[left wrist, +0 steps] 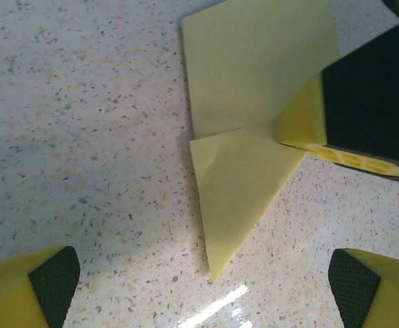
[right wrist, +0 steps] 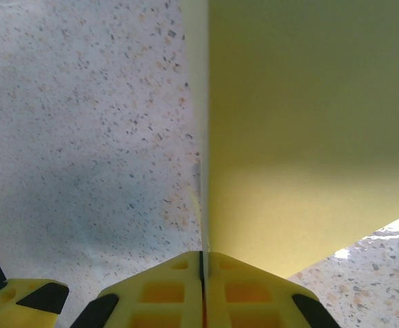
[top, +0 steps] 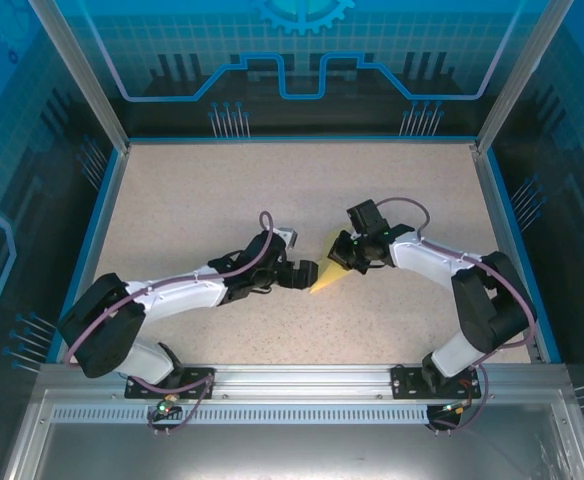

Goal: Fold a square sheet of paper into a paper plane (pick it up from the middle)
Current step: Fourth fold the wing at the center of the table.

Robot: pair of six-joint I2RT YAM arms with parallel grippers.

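Top external: speckled beige table (top: pixel 192 190) — yellow paper (top: pixel 324 278) centre, blue walls (top: pixel 292 60).

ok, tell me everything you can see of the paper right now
The paper is thin, pale yellow and plain, already folded into layered panels, with a triangular flap tapering to a point. The pointed end is held up off the speckled table. The other end extends past the right gripper, which is shut on the paper's middle. The left gripper is open near the tip, not touching.
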